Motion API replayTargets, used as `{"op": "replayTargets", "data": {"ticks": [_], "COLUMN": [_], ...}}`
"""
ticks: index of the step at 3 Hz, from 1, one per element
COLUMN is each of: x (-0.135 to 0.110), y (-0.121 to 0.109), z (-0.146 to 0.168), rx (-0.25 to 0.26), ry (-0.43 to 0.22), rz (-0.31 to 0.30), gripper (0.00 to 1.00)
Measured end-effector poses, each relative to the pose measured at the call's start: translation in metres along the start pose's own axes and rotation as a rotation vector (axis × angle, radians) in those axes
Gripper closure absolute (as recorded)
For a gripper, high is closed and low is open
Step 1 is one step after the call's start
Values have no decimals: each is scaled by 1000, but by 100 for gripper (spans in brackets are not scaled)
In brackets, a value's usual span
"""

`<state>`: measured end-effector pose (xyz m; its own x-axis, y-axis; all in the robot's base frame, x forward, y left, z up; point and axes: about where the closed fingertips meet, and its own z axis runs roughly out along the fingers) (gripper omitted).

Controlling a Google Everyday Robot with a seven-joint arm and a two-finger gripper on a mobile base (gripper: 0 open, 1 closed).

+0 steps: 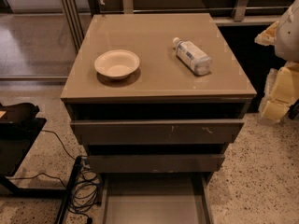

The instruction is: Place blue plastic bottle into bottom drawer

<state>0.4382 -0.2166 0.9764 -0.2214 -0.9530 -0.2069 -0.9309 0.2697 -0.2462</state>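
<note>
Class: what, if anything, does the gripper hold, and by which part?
Nothing visibly held; blue plastic bottle lies free on the cabinet top, gripper off at right edge.

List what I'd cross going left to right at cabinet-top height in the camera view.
white bowl → blue plastic bottle, lying on its side → gripper, hanging beyond the right edge of the cabinet.

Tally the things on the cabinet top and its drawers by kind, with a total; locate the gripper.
Bottles: 1, the blue plastic bottle
Bowls: 1, the white bowl
Drawers: 3, bottom drawer pulled open
Total: 5
Gripper: right edge, beside the cabinet
</note>
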Motion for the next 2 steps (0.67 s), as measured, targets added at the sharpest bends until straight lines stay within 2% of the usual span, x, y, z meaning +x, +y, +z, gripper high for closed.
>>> {"op": "replayTargets", "data": {"ticks": [2], "x": [-5], "y": [-3], "z": [0], "rx": [6], "ry": [-10], "rz": [-11], "gripper": [0]}}
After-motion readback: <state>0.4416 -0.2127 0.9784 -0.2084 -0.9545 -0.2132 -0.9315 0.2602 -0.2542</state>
